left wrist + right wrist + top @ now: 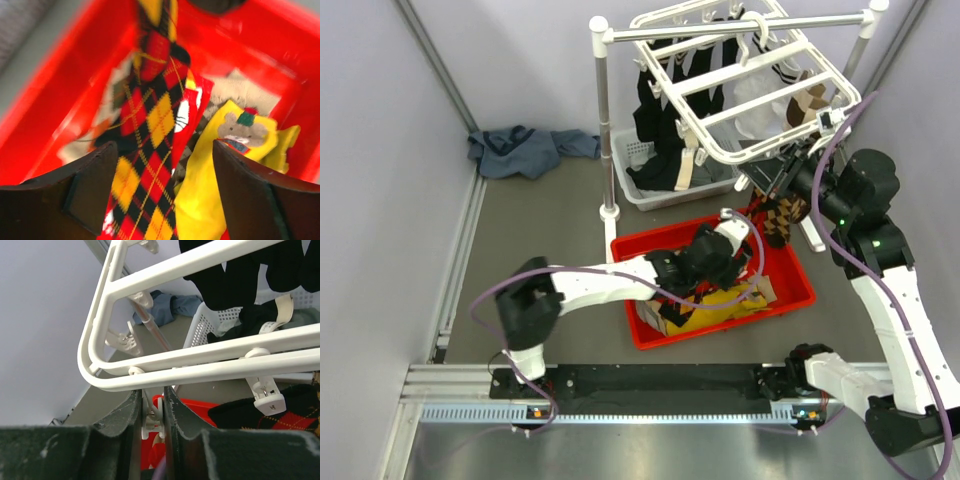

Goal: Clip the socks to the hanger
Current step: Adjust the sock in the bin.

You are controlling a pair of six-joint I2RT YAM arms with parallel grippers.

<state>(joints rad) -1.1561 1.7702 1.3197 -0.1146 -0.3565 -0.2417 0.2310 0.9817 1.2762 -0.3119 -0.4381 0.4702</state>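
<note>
1. Your left gripper (pixel 164 150) is down in the red bin (pixel 60 100), mid-frame in the top view. Its fingers are spread wide, with a black, red and yellow argyle sock (pixel 150 135) lying between them, not pinched.
2. Your right gripper (pixel 151 392) is at the upper right of the top view, fingers pressed close on a small white clip (pixel 150 422) under the hanger (pixel 210 371).
3. A brown argyle sock (pixel 781 216) hangs just beside the right gripper.
</note>
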